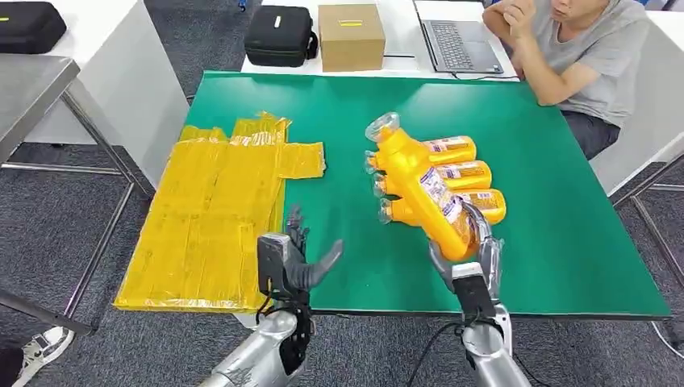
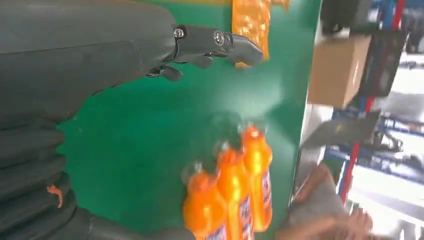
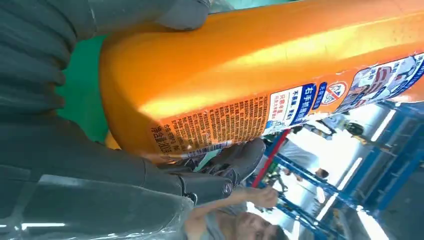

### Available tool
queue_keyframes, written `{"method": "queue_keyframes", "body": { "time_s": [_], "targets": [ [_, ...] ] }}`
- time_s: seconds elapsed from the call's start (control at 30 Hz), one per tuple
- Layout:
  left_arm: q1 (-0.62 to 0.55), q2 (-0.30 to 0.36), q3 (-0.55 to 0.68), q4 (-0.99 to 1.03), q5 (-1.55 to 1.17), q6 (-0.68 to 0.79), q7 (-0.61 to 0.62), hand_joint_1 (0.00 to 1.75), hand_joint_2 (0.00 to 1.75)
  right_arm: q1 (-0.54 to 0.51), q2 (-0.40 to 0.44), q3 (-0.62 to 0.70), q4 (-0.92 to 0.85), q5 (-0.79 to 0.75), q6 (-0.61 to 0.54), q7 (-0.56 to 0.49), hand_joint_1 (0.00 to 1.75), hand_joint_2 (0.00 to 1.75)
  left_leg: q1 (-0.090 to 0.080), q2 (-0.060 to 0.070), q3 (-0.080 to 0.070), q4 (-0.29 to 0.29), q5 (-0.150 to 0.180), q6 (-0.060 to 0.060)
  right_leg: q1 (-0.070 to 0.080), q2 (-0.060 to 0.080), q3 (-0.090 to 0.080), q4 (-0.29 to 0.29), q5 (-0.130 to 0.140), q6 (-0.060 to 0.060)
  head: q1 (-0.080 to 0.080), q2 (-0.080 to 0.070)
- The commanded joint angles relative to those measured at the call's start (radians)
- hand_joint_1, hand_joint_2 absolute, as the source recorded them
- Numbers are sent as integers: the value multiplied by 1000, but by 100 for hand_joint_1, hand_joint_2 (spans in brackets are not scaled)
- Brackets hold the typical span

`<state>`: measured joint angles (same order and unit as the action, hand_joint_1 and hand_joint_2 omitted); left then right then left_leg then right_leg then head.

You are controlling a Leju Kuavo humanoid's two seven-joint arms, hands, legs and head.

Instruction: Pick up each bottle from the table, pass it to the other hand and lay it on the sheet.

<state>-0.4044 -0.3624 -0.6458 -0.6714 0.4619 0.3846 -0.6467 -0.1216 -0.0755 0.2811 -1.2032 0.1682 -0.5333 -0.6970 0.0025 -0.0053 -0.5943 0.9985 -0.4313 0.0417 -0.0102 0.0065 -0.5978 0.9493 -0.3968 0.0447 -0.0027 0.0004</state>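
My right hand (image 1: 468, 256) grips an orange bottle (image 1: 419, 184) by its base and holds it above the green table (image 1: 565, 242), its clear cap pointing away and to the left. In the right wrist view the held bottle (image 3: 260, 75) is wrapped by that hand's fingers (image 3: 220, 175). Three more orange bottles (image 1: 460, 173) lie side by side on the table behind it; the left wrist view shows these three bottles (image 2: 230, 190) too. My left hand (image 1: 294, 258) is open, fingers spread, at the table's near edge beside the yellow sheet (image 1: 210, 218).
A person (image 1: 581, 48) sits at the far right of the table. A black case (image 1: 280, 35), a cardboard box (image 1: 351, 36) and a laptop (image 1: 460, 40) stand on the white desk behind. A metal table (image 1: 32, 89) is at the left.
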Motion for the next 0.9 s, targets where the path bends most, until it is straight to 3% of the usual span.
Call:
{"method": "queue_keyframes", "body": {
  "time_s": [0.03, 0.2, 0.9],
  "targets": [
    [-70, 13, -84, 82, 26, -49, 36, 0, 175, -95, -10, 111, 95, -2, -19, -1, 175, 175, 0, 3, 5, -1, -2, -2, 0, 2, 4, 0, -1, -2, 0, 0],
    [-100, 13, -87, 71, 23, -4, 18, 0, 175, -136, 3, 154, 154, -6, -23, -1, 175, 175, 0, 2, 3, 0, -1, -1, 0, 2, 2, 0, 0, -1, 0, 0],
    [-129, 13, -70, 61, 100, 19, 49, 0, 175, -145, 34, 253, 209, 23, -66, -1, 175, 175, 0, 2, 4, 0, -1, -2, 0, 1, 2, 2, -1, -2, 0, 0]
  ]
}}
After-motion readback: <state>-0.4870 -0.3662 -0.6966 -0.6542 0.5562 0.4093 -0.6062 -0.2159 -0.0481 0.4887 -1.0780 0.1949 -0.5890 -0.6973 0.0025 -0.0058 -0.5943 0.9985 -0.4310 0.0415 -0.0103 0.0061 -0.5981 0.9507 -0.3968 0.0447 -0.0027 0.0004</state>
